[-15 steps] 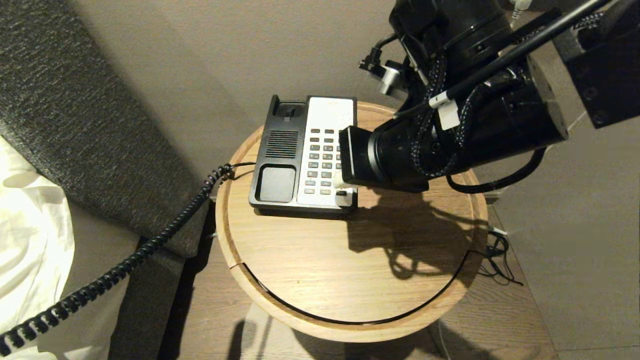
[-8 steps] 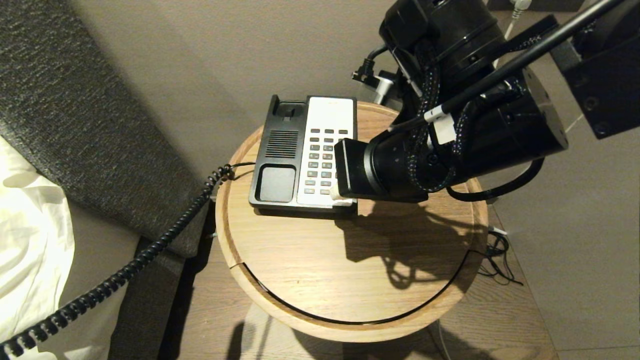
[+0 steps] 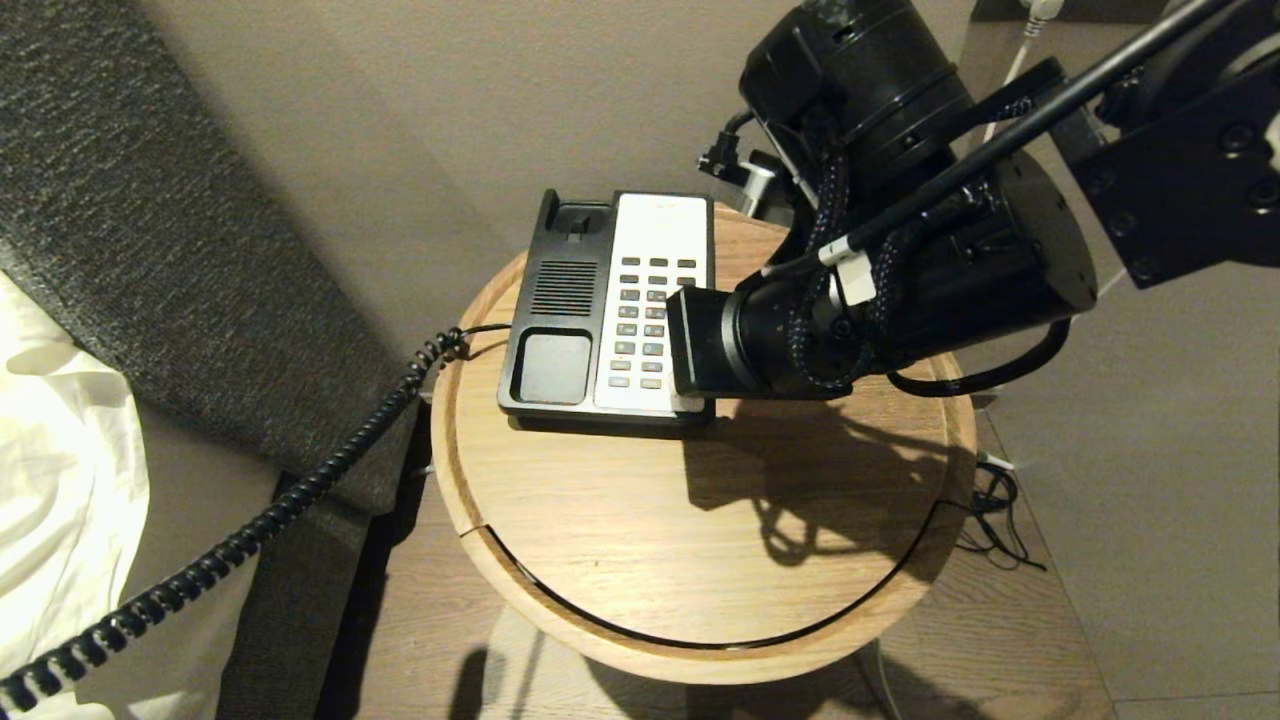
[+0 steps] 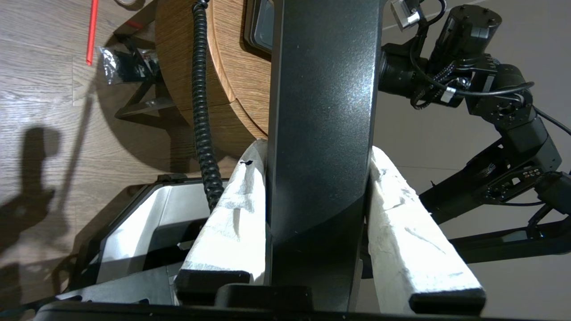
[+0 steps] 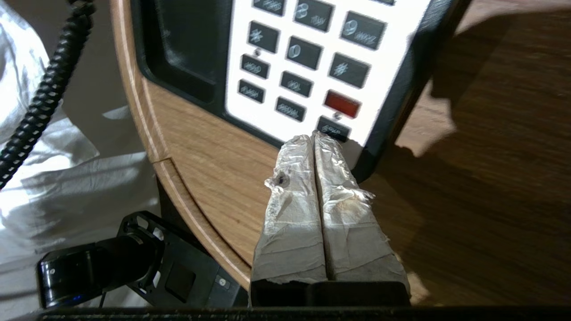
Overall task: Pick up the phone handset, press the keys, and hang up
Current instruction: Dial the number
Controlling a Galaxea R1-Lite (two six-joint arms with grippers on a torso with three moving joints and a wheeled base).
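We are angling right gripper down, fingers pressed together, tips at keys near phone base's front corner. Left gripper is pinching phone handset off worktop.

A round wooden side table stands beside a dark grey upholstered headboard at its nine o'clock, white bedding at eight o'clock, thin black cables trailing on the floor at four o'clock.
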